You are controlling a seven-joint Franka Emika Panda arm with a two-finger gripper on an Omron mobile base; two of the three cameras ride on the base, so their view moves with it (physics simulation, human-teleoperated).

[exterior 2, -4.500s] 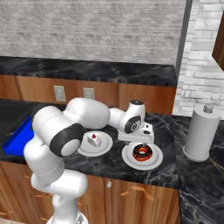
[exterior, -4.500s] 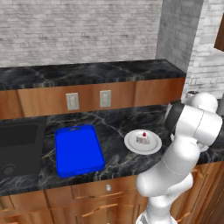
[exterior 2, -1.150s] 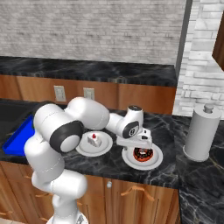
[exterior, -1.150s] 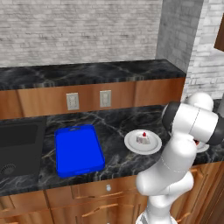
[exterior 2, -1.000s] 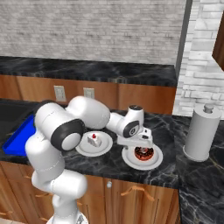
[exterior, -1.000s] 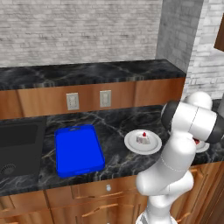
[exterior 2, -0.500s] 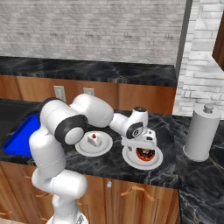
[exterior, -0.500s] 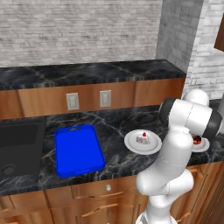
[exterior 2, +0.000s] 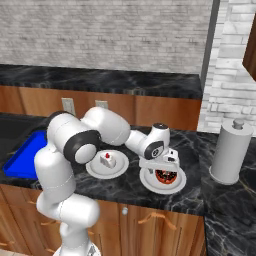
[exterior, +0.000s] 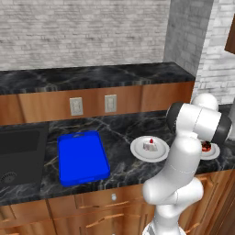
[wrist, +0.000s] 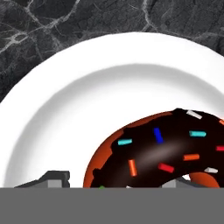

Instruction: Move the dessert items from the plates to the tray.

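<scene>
Donut (wrist: 162,153): right portion cut off by the hand view's edge; lower portion lost at the bottom. Fingers (wrist: 54,179): tips alone visible, spacing around the donut undeterminable. Left base view: arm covers most of the donut's plate (exterior: 212,152). Right base view: arm hides much of the tray (exterior 2: 22,157).

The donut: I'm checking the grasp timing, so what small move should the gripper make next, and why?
Probably close the fingers. In the hand view the donut sits low on its plate, with one finger tip at its left edge, so the gripper looks already down around it. The blue tray is still bare.
</scene>
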